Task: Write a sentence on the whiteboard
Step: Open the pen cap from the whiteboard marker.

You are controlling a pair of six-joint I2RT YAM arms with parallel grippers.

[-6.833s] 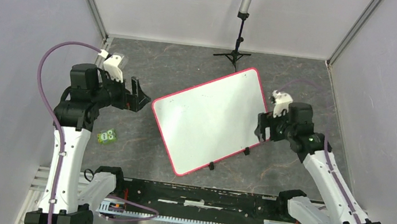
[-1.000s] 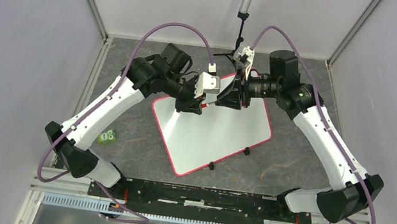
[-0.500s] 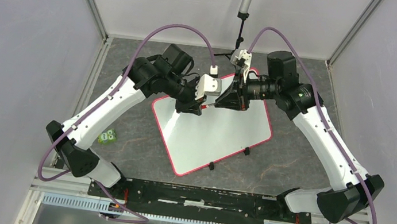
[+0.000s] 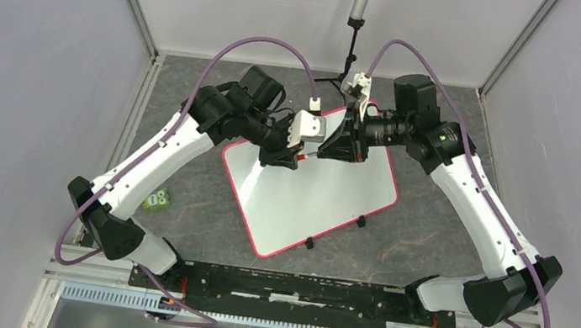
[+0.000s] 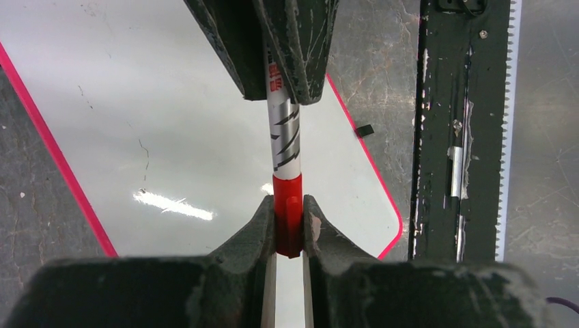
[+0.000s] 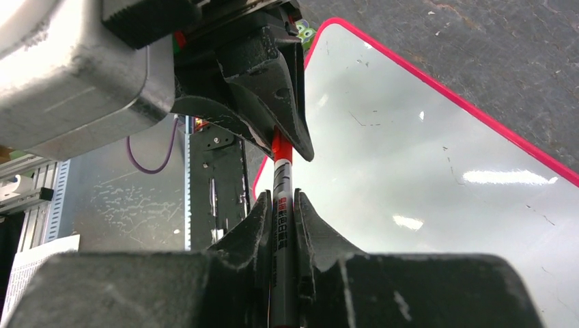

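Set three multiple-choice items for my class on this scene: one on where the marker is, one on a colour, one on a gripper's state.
1. Where is the marker relative to the whiteboard?
A. lying flat on it
B. held over it between the left gripper and the right gripper
C. tucked under it

2. What colour is the marker's cap?
A. blue
B. black
C. red

3. What is the left gripper's state?
A. wide open
B. shut on the cap
C. shut on the whiteboard

Answers:
1 B: both wrist views show each gripper's fingers on one end of the marker, with the whiteboard behind.
2 C: the left wrist view shows a red cap.
3 B: its fingers press the cap from both sides.
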